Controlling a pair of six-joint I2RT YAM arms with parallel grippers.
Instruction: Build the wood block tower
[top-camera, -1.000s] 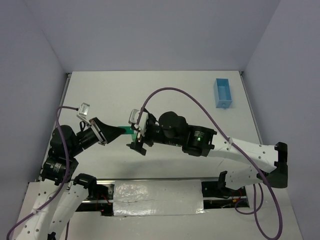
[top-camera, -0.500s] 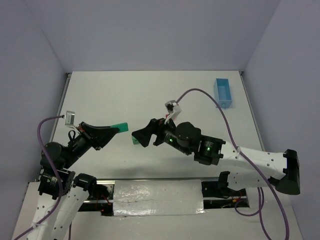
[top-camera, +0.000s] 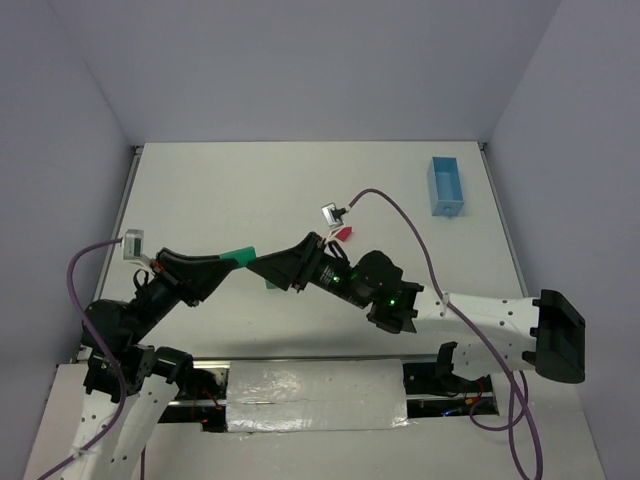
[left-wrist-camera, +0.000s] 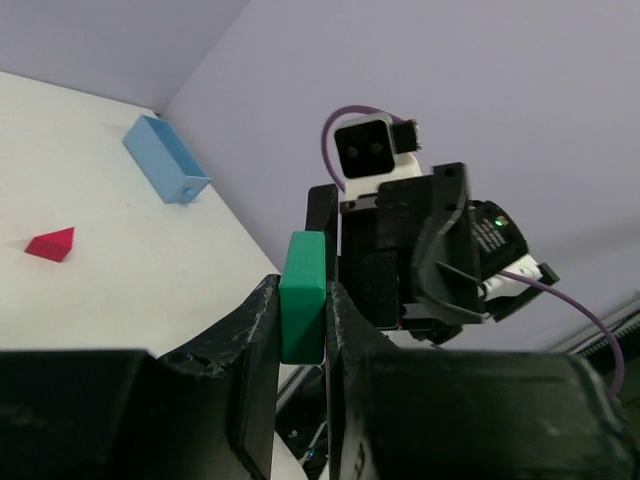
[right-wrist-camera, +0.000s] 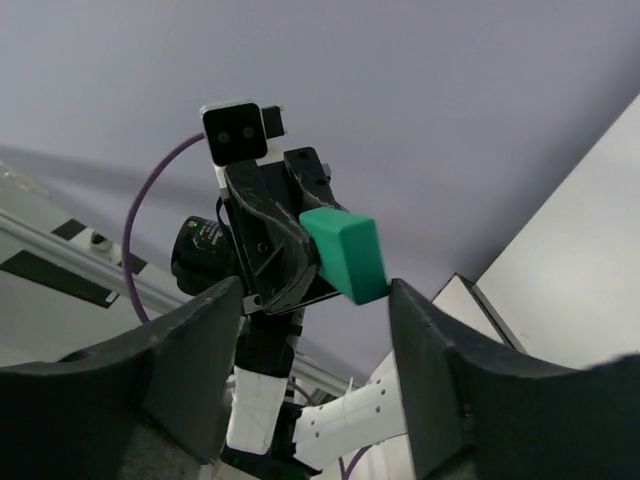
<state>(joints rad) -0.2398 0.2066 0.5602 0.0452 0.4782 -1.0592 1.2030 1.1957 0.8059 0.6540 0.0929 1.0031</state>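
Green block (left-wrist-camera: 303, 297) | clamped between left fingers (left-wrist-camera: 250, 345) | right fingers (right-wrist-camera: 195, 350) spread around it

Robot test lab, plain walled tabletop (top-camera: 300, 180)

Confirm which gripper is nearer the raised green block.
Left. The left gripper is shut on the green block; the right gripper faces it, fingers open on either side of its free end.

green block (right-wrist-camera: 343, 255) in left jaws fills path before spread right jaws; red block (top-camera: 341, 233), blue box (top-camera: 446, 186) well aside.
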